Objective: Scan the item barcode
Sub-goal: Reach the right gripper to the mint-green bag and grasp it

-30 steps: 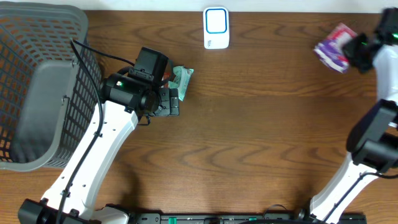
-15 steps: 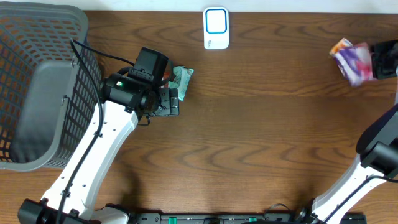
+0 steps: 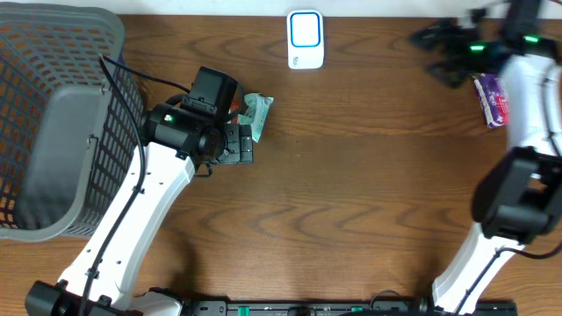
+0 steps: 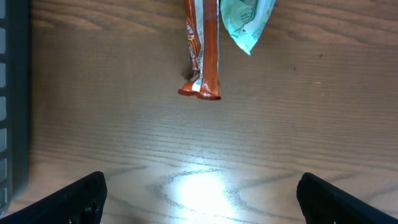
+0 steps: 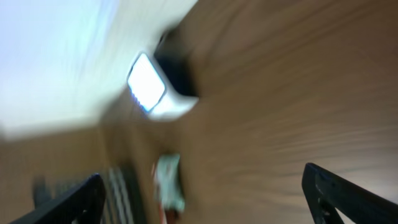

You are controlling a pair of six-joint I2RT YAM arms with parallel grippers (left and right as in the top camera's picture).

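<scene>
While a basket (image 3: 88,31) stands left, wrappers (image 4: 202,56) lie before the left hand (image 4: 200,202).

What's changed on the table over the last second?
The right gripper let go of the purple packet, which now lies on the table, and swung left, jaws open, towards the white scanner. The left gripper, the green packet and the basket stayed put.
</scene>
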